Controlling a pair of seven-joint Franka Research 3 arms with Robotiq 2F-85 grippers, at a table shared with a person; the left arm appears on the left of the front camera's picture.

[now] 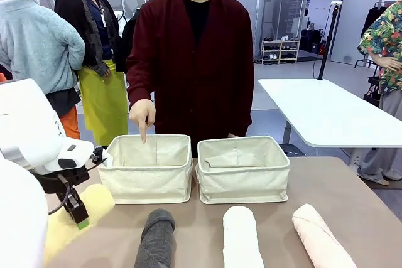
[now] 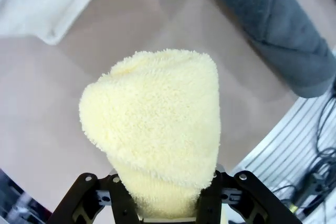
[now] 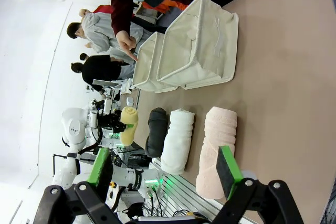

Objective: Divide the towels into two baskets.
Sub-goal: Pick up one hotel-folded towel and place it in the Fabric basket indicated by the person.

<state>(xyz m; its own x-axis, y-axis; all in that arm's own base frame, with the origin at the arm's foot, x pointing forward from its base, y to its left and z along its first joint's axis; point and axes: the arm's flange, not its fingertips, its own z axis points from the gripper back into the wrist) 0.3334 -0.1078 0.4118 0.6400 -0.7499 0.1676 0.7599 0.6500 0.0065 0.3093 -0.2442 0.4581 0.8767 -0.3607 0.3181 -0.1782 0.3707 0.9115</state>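
Note:
My left gripper (image 1: 80, 213) is shut on the pale yellow towel (image 1: 94, 204) at the table's front left. In the left wrist view the yellow towel (image 2: 157, 124) bulges out between the black fingers (image 2: 123, 203), a little above the tabletop. The dark grey towel (image 1: 156, 240), white towel (image 1: 242, 236) and pale pink towel (image 1: 320, 236) lie side by side along the near edge. Behind them stand two cream baskets, the left one (image 1: 147, 180) and the right one (image 1: 244, 183), both holding nothing. My right gripper (image 3: 165, 169) is held open and sideways, clear of the pink towel (image 3: 215, 145).
The person in a dark red cardigan stands at the far side, and a hand (image 1: 143, 117) points a finger down into the left basket. A white table (image 1: 326, 114) stands behind on the right. Bare brown tabletop (image 1: 352, 186) lies right of the baskets.

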